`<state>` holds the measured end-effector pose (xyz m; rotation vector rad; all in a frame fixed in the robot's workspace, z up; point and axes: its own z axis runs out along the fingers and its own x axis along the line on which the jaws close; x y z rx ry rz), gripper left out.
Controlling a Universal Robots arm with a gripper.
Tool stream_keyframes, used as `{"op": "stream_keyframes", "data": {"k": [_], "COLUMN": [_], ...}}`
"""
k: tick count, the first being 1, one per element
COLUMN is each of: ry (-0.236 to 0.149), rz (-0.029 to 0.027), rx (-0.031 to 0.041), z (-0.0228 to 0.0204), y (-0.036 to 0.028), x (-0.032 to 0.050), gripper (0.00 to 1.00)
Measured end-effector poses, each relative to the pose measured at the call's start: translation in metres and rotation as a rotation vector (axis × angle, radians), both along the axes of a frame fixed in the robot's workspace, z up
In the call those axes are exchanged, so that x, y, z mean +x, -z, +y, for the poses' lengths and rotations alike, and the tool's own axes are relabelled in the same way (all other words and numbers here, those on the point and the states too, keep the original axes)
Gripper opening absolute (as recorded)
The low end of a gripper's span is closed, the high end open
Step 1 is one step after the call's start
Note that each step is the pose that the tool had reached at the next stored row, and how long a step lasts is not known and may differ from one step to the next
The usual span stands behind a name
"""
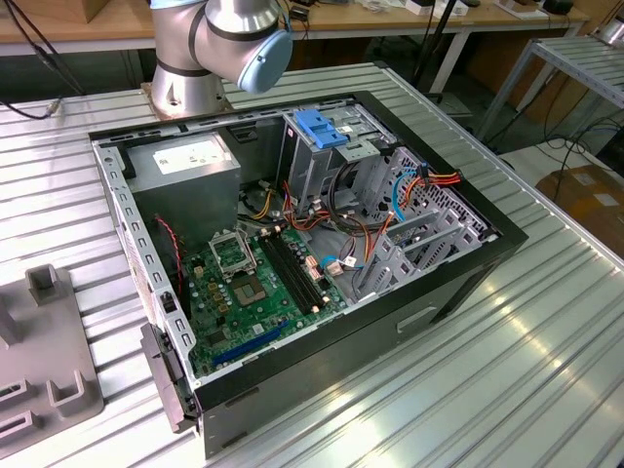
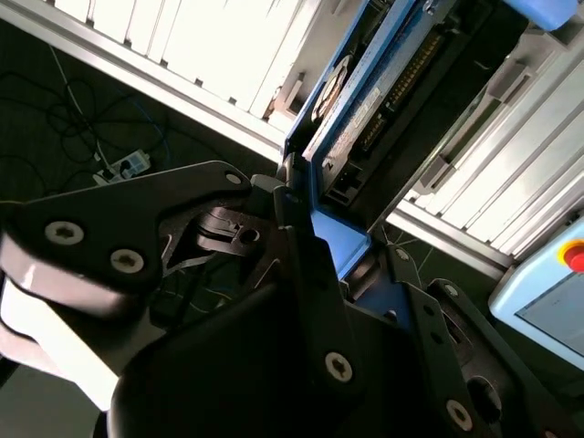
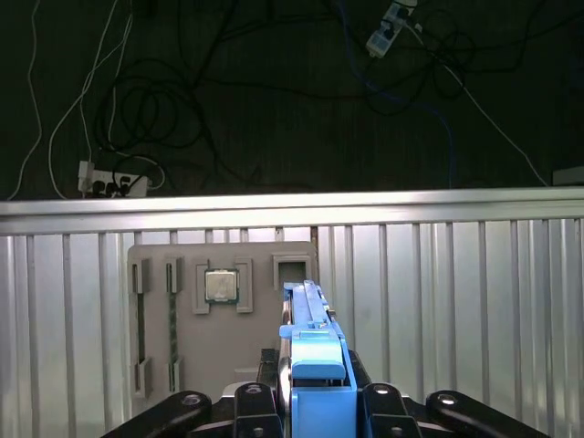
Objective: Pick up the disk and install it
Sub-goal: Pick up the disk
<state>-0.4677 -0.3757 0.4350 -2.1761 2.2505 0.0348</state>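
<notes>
Item: disk, a flat metal drive with blue rails, carried edge-up in the claw, whose black fingers are clamped on its near end, one at either side, as seen in both wrist views. Position: the disk hangs clear of the surface above a grey holder tray, with the tray's empty square pocket just past its far tip. Long axis: it runs straight out from the claw, away from the palm; the second wrist view shows the circuit-board underside, a connector row and a blue rail along the edge. Tray contents: a square processor chip in its recess, with two dark memory sticks in slots beside it. Installation side: an open computer case lies on its side, close beside the tray and toward the exterior view's right of it. It holds a metal cage topped by a blue bracket, a grey power-supply box, a green motherboard and loose coloured wiring. Status, judged: disk lifted, not yet installed. Surface: ribbed metal tabletop, bare and shiny. Room: beyond the tabletop's edge is a dark floor with tangled cables and a white power strip; a wooden tabletop stands behind the arm
</notes>
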Motion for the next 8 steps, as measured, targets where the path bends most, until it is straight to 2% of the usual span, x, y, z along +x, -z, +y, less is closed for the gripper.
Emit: {"op": "stream_keyframes", "data": {"k": [2,8], "ry": [0.000,0.000], "rz": [0.0000,0.0000], "rx": [0.0000,0.0000], "z": [0.0000,0.0000], "y": [-0.0037,-0.0092], "x": [0.0001,0.0001], "gripper": [0.37,0.37]}}
